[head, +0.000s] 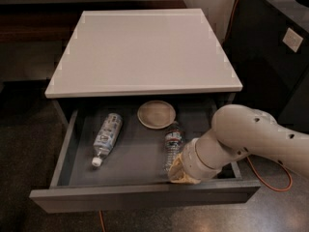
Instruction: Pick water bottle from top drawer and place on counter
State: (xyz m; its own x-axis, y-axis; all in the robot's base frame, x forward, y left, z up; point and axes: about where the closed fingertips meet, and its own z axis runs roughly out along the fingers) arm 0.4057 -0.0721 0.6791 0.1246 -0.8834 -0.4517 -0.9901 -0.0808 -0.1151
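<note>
right now the small clear ribbed plastic water bottle (173,144) lies in the open dark grey top drawer (145,200), near a round tan dish (156,114); the cream gripper (182,171) sits at its base, and i cannot tell whether it grips.

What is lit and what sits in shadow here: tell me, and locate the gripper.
Camera view: the counter is evenly bright, without hard glare; it casts shadow over the back of the top drawer, dimming the dish; the water bottle shows small glints; the gripper, low in the drawer's front right at that bottle's near end, is in dim light.
</note>
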